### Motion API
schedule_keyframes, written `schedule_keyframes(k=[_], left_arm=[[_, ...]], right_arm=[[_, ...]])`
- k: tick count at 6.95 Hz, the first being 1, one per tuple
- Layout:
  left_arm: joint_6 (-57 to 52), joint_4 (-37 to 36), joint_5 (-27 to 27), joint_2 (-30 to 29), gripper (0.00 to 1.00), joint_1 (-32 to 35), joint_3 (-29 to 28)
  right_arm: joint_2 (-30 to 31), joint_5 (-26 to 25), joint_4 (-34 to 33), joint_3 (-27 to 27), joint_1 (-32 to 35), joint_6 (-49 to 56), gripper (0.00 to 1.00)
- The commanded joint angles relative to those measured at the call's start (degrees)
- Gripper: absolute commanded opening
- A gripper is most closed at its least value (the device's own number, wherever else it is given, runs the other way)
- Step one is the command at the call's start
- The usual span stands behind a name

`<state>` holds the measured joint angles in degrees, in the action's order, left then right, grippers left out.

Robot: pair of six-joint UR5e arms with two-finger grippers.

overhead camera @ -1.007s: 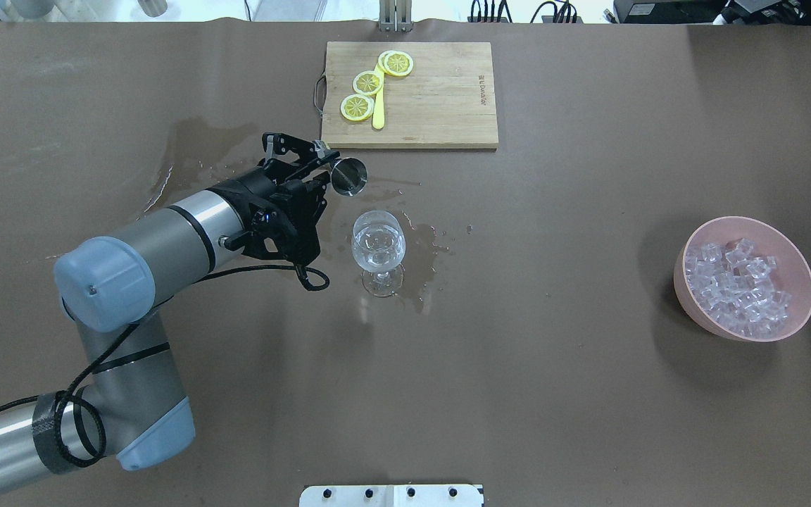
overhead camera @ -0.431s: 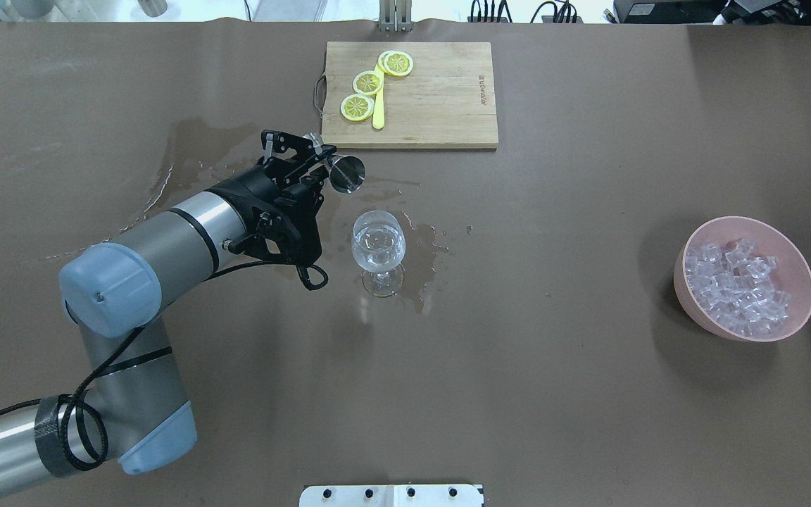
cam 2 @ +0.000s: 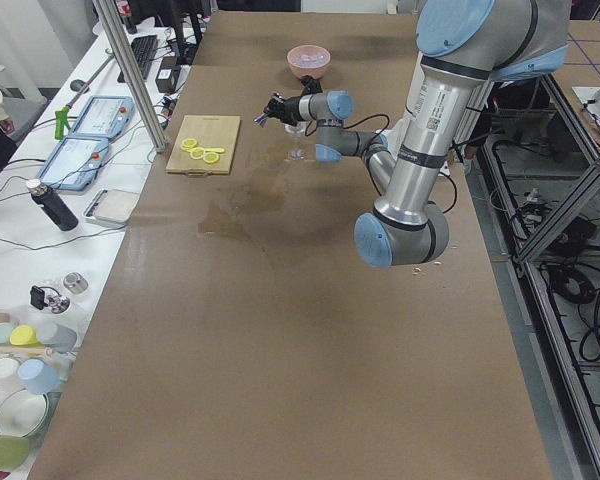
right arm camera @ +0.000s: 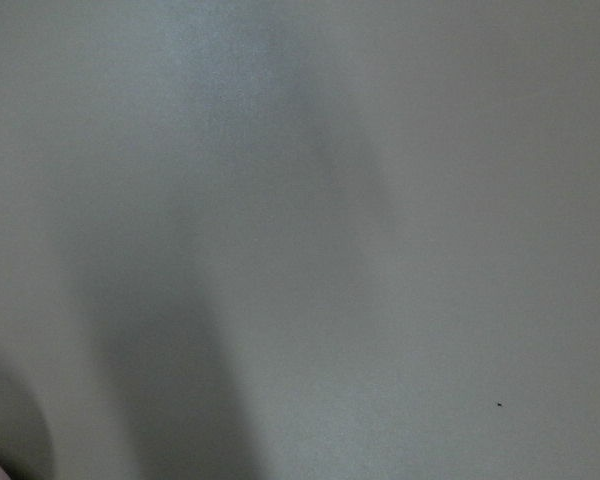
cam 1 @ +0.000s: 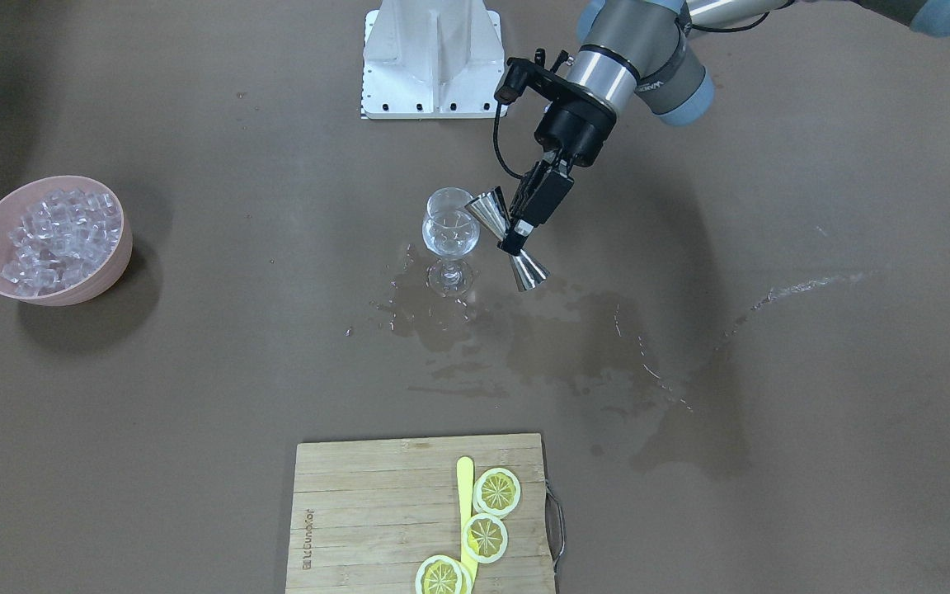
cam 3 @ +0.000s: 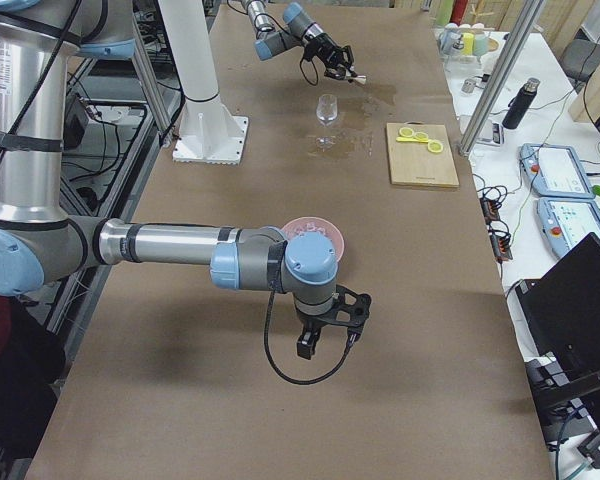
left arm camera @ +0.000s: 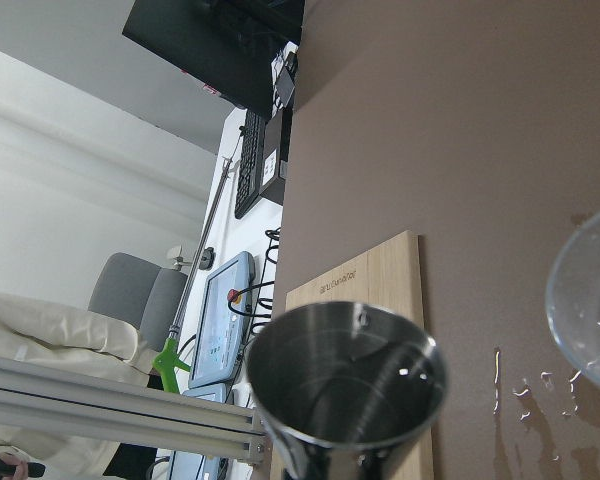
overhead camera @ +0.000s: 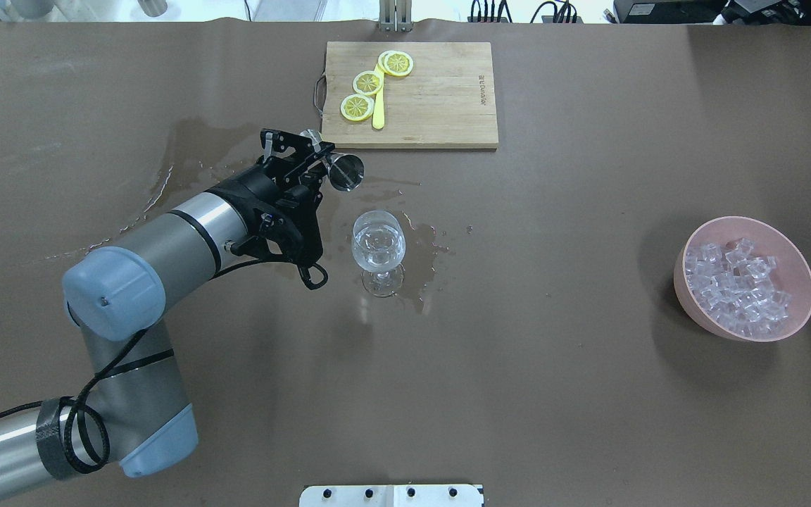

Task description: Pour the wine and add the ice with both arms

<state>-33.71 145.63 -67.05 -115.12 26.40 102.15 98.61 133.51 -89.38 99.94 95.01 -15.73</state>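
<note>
pink bowl (overhead camera: 794, 262) | clear ice (overhead camera: 733, 285) | yellow lemon slices (overhead camera: 367, 82) | silver jigger (cam 1: 529, 271)

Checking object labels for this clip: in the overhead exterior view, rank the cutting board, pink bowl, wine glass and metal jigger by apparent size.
1. cutting board, clearly largest
2. pink bowl
3. wine glass
4. jigger, smallest, even though it is held raised in the left claw and so sits nearer the camera

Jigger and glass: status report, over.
Left claw shut on jigger, tilted near glass. Right claw state unclear. Wine in glass, ice in bowl. Spill around glass.
</note>
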Motion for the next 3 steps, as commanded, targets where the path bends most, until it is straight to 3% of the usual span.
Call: schedule_keyframes(k=[1,3], left_arm=[[-1.79,-1.82,3.84,-0.28,0.00,-0.82,0.33],[-3.29,-1.84,6.05,-0.19,0.00,-2.05,0.51]], right_arm=[[0.01,0.00,0.00,0.00,0.00,0.00,1.00],[0.01,0.00,0.00,0.08,0.00,0.00,1.00]])
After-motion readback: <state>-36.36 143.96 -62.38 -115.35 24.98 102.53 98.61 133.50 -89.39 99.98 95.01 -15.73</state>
